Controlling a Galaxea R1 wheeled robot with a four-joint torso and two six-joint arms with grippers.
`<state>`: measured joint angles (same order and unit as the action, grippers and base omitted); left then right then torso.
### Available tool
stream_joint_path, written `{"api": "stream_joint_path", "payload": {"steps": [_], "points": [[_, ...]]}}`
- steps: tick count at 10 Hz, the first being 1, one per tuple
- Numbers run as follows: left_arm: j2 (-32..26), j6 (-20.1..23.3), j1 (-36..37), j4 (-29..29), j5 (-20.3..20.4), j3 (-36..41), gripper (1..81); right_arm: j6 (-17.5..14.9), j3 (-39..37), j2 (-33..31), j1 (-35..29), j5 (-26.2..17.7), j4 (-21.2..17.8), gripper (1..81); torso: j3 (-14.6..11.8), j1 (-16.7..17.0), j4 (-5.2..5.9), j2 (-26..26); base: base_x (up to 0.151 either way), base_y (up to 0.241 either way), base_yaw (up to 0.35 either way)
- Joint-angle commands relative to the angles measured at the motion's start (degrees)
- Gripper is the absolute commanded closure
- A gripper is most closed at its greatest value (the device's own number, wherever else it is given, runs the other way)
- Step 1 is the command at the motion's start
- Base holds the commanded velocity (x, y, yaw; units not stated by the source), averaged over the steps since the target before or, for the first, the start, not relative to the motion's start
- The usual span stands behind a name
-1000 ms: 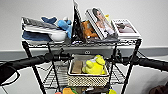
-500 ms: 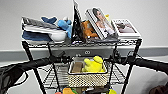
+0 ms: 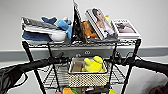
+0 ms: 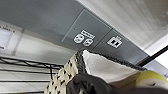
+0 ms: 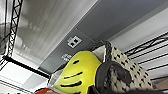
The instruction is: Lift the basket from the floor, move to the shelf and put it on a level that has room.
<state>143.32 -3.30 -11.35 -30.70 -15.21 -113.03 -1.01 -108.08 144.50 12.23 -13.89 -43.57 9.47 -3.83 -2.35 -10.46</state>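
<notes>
The cream woven basket point(image 3: 87, 78) rests on the shelf's point(image 3: 30, 57) second wire level point(image 3: 53, 77), holding a yellow plush toy point(image 3: 93, 65) and a brown block. My left gripper point(image 3: 63, 60) is at the basket's left end, and my right gripper point(image 3: 117, 60) is at its right end. The left wrist view shows the basket's rim and white lining point(image 4: 105, 67) close up. In the right wrist view the dark loop handle point(image 5: 112, 72) stands beside the yellow toy point(image 5: 77, 72), and the right gripper is shut on that handle.
The top tier carries books point(image 3: 100, 23), a white bowl point(image 3: 57, 36) and a blue plush point(image 3: 63, 25). Colourful blocks point(image 3: 67, 90) lie on the tier below the basket. A grey wall strip with outlets point(image 4: 83, 38) runs behind the rack.
</notes>
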Motion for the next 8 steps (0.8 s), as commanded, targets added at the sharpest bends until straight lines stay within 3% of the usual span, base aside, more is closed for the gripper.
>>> {"api": "stream_joint_path", "payload": {"steps": [1, 6, 7, 8], "points": [[-3.6, 0.5, 9.1, 0.6, -1.9, 2.1, 1.0, -0.4, 0.9, -1.5, -7.6, -3.2, 0.9, 81.1, 0.0, 0.0, 0.00, 0.0, 0.000, 0.000, 0.000], [-8.7, 0.5, 9.2, 0.5, -1.8, 7.6, 1.0, -0.3, 4.5, -3.7, -7.5, -3.2, 0.5, 81.1, 0.0, 0.0, 0.00, 0.0, 0.000, 0.000, 0.000], [-9.4, 0.5, 9.2, 0.5, -1.7, 8.7, 1.0, -0.3, 4.7, -3.7, -7.4, -3.1, 0.4, 1.0, 0.0, 0.0, 0.00, 0.0, 0.000, 0.000, 0.000], [-10.4, 0.5, 9.0, 0.7, -1.8, 10.1, 1.0, -0.3, 4.9, -3.7, -7.3, -3.1, 0.3, 1.0, 0.0, 0.0, 0.00, 0.0, 0.000, 0.000, 0.000]]}}
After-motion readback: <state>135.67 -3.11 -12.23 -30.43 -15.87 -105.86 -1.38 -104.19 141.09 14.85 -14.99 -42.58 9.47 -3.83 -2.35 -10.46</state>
